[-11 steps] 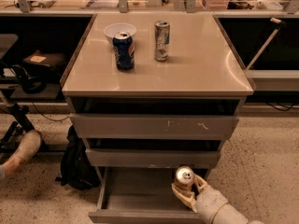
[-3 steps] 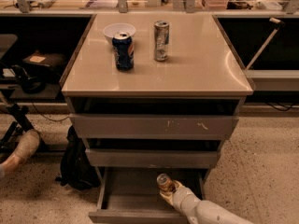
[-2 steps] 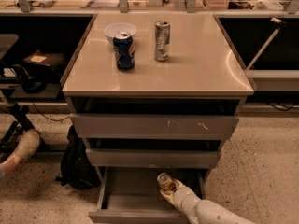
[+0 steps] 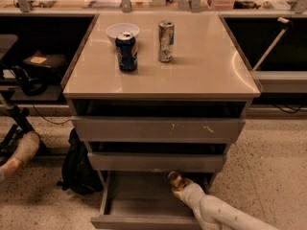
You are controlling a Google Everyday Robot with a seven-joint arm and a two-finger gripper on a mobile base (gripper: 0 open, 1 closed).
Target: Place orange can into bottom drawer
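Nearest me, the pale, rounded arm (image 4: 225, 217) reaches from the lower right into the open bottom drawer (image 4: 139, 222), a grey metal box with a plain flat front. My tool (image 4: 178, 186) is clenched on the orange can (image 4: 174, 179), which is inside that drawer near its right rear. The can's long axis is slanted, one end pointing away from my tool to the back left. Above, two shallower grey drawers (image 4: 156, 162) stand partly open. On the smooth beige bench (image 4: 201, 75) stand a dark blue can (image 4: 127, 51) and a slim silver can (image 4: 166, 41), with a white bowl (image 4: 122, 30) farthest back.
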